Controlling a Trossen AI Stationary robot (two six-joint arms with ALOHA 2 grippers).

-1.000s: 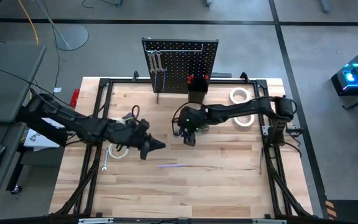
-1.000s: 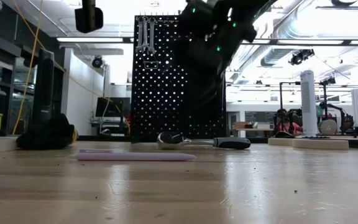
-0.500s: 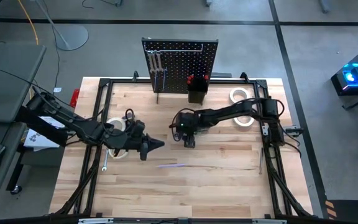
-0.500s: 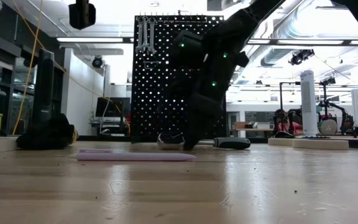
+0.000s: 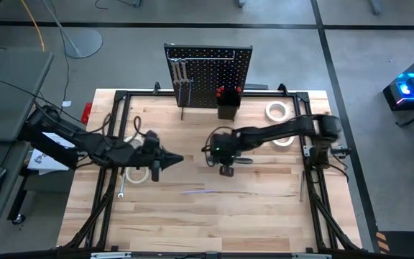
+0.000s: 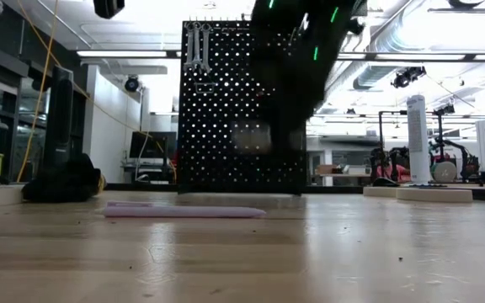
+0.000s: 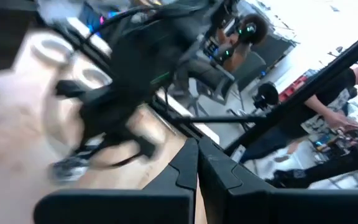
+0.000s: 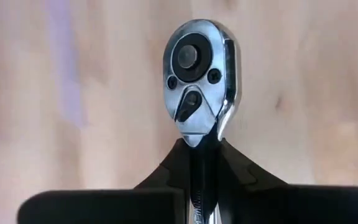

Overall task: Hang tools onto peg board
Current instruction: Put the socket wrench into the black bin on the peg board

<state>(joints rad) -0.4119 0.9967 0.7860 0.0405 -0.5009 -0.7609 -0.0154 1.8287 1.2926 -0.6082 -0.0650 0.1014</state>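
One ratchet wrench [image 8: 197,81] sits clamped between the right pincer's [image 8: 199,163] fingers.

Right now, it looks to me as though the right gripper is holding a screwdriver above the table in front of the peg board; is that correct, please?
Not quite: the right gripper is shut on a chrome ratchet wrench, not a screwdriver, as the right wrist view shows. It is indeed above the table, in front of the peg board.
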